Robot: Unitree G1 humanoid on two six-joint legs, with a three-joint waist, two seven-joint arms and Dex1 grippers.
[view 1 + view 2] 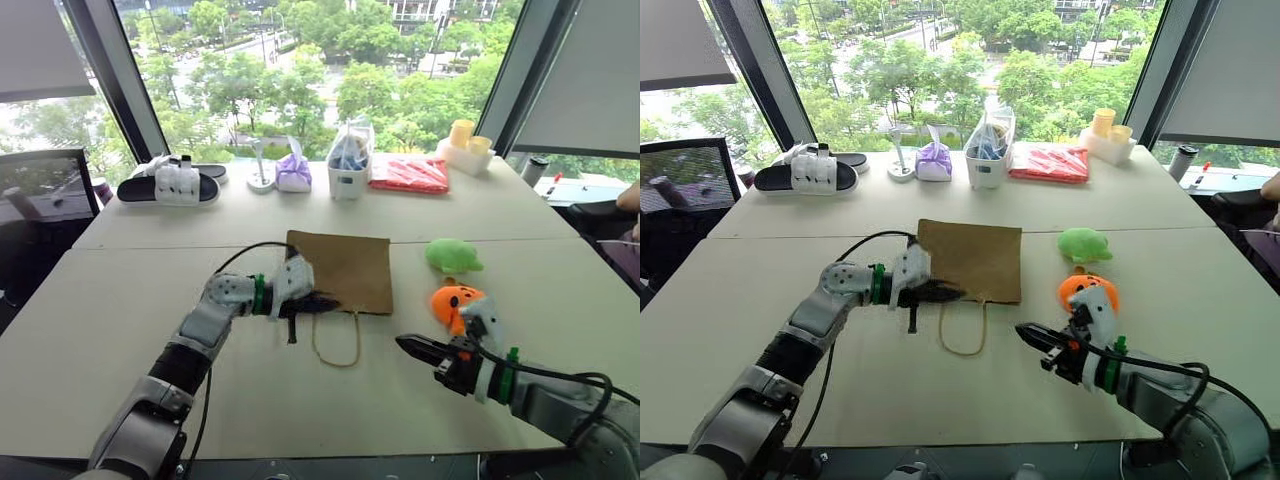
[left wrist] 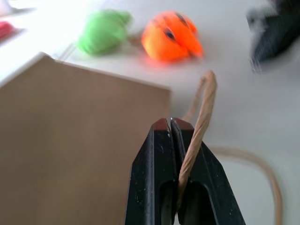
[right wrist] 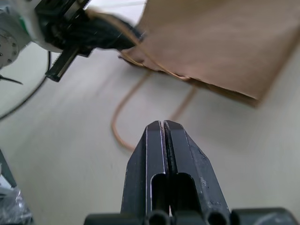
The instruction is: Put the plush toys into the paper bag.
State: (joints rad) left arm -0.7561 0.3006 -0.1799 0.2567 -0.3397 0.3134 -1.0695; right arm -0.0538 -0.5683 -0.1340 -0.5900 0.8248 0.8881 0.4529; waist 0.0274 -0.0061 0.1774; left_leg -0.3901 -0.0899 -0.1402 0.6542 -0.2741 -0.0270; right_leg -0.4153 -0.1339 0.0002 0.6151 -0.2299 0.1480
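The brown paper bag [image 1: 340,268] lies flat in the middle of the table, its mouth towards me. One tan cord handle [image 1: 335,345] loops onto the tabletop. My left gripper [image 1: 325,302] is at the bag's near left corner, shut on the other cord handle [image 2: 201,117], which runs between its fingers. The orange plush toy [image 1: 455,300] and the green plush toy [image 1: 452,255] sit to the right of the bag. My right gripper [image 1: 405,345] is shut and empty, just in front of the orange toy, pointing towards the bag.
Along the table's far edge are black and white sandals [image 1: 170,185], a purple tied pouch [image 1: 293,172], a white cup holding a clear plastic bag [image 1: 349,165], a red packet [image 1: 410,173] and yellow cups [image 1: 465,145]. A person's arm [image 1: 630,197] shows at the right edge.
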